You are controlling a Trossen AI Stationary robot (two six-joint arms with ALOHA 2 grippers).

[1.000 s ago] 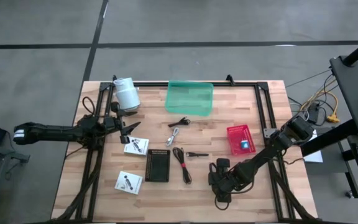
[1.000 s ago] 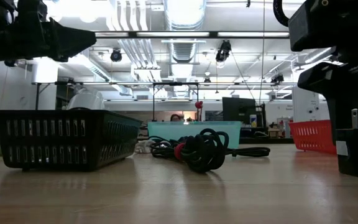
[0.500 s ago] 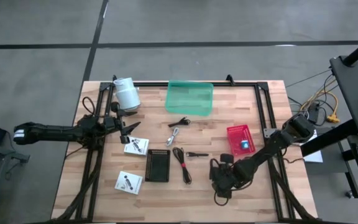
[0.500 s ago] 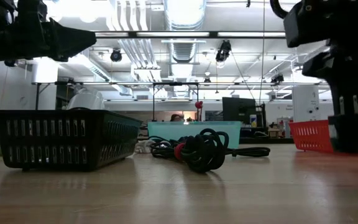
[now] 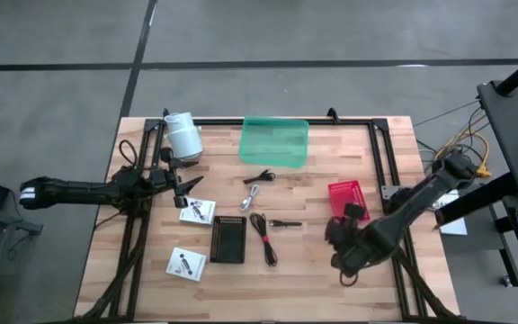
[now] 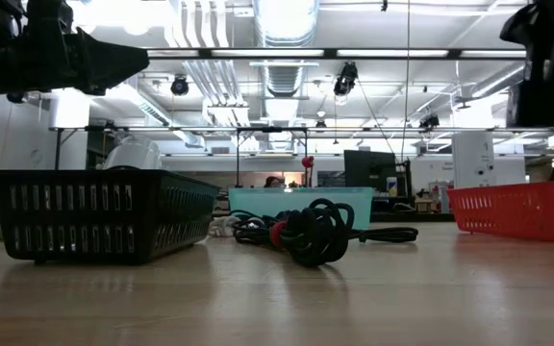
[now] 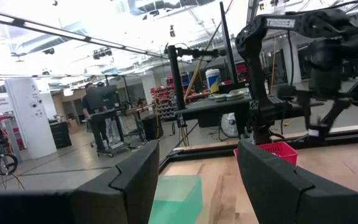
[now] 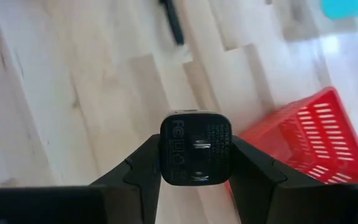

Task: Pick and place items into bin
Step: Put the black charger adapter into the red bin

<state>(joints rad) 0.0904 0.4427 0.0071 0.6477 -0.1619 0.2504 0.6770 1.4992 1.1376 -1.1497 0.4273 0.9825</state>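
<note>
Black cube (image 8: 196, 149) pinched by right fingers (image 8: 253, 168) beside red bin (image 8: 306, 140).

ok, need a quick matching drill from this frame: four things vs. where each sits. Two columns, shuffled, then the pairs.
Things:
1. small black cube
2. white roll
3. green bin
4. black basket

Places:
A. far edge of the table, centre
B. far left corner of the table
C. between the right pincer's fingers, off the table, beside the red basket
D. near centre, just left of the red-black cable

Pairs: 1-C, 2-B, 3-A, 4-D
</note>
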